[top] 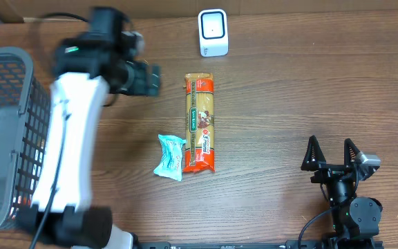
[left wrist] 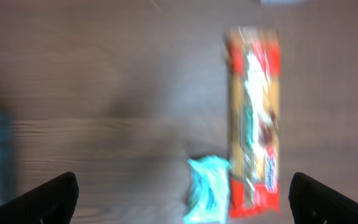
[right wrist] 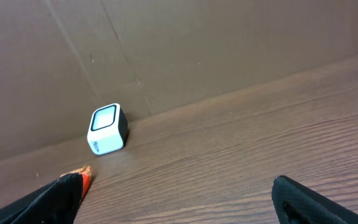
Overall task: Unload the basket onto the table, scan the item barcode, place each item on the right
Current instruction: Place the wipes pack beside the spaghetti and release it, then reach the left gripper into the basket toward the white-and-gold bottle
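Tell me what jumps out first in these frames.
The long orange packet lying mid-table grabs the eye, a small teal packet beside its near end. The white scanner stands beyond it at the far edge, and the big white left arm stretches along the grey basket at left.

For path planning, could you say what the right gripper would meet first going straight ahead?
Probably the brown cardboard wall, after crossing the wooden table; the right gripper points right of the white box-shaped scanner. Depth is unclear.
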`<state>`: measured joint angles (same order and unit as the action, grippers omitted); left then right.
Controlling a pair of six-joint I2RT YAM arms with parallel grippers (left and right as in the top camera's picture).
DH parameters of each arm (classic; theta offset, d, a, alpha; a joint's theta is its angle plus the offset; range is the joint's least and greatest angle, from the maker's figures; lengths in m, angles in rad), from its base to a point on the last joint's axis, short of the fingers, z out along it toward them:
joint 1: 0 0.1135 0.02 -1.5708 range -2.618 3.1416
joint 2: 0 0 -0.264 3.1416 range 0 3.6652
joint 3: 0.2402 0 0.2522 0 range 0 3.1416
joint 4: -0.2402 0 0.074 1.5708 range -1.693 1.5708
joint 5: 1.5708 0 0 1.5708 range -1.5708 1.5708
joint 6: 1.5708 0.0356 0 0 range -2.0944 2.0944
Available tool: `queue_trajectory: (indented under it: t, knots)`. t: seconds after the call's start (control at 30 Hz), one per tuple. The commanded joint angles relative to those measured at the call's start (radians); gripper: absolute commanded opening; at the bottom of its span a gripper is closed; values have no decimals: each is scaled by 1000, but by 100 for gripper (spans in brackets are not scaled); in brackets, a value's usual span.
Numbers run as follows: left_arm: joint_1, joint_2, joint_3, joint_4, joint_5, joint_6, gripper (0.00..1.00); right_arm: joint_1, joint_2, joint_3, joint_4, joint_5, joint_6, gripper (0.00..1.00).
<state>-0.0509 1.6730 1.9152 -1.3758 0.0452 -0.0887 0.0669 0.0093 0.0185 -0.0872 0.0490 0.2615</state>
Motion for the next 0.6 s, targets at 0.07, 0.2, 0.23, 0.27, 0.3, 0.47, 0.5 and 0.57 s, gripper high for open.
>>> queue_trajectory:
  t: [0.07, 0.2, 0.23, 0.27, 0.3, 0.47, 0.5, 0.57]
  knots:
    - [267, -188, 57, -21, -48, -86, 100, 4, -5, -10, 6, -2, -3, 100]
    - [504, -225, 57, -36, 9, -110, 100, 4, -5, -10, 6, -2, -3, 100]
    - [550, -225, 56, -39, 18, -117, 100, 4, -5, -10, 6, -2, -3, 100]
    - [600, -222, 49, -38, 27, -120, 100, 4, -5, -10, 6, -2, -3, 100]
    - [642, -222, 35, -29, 23, -131, 100, 4, -5, -10, 6, -2, -3, 100]
    - [792, -222, -56, 76, 26, -142, 100, 4, -5, -10, 6, -2, -3, 100]
    - [809, -222, -71, 95, 29, -125, 100, 4, -5, -10, 6, -2, -3, 100]
    - [827, -222, -103, 119, 31, -66, 100, 4, -5, -10, 6, -2, -3, 100]
